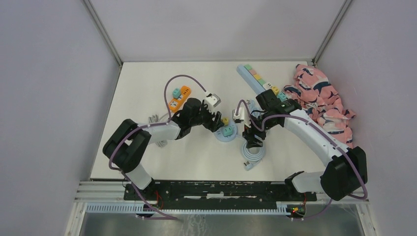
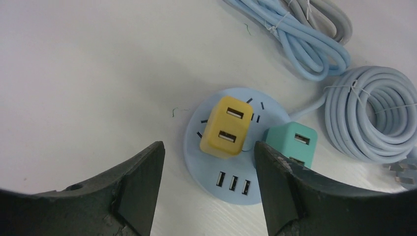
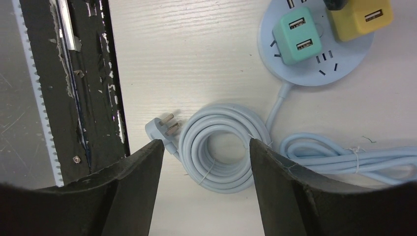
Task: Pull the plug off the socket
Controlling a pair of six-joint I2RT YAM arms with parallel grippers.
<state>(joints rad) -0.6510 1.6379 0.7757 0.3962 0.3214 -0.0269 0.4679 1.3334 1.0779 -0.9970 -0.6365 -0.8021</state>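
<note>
A round light-blue socket (image 1: 229,137) (image 2: 202,172) (image 3: 314,73) lies mid-table with a yellow plug (image 1: 224,120) (image 2: 226,127) (image 3: 361,17) and a teal plug (image 1: 227,131) (image 2: 290,143) (image 3: 297,34) standing in it. My left gripper (image 1: 215,121) (image 2: 207,147) hovers open just short of the yellow plug; its right finger (image 2: 280,187) is in front of the teal plug and nothing is held. To the socket's right, my right gripper (image 1: 253,137) (image 3: 205,142) hangs open and empty above the socket's coiled blue cable (image 1: 252,155) (image 3: 221,110).
The cable's own pronged plug (image 3: 160,127) lies near the black base rail (image 3: 93,73). An orange power strip (image 1: 179,97), a teal adapter (image 1: 212,99) and a long strip with coloured blocks (image 1: 255,78) lie further back. A pink cloth (image 1: 322,101) is heaped at the right.
</note>
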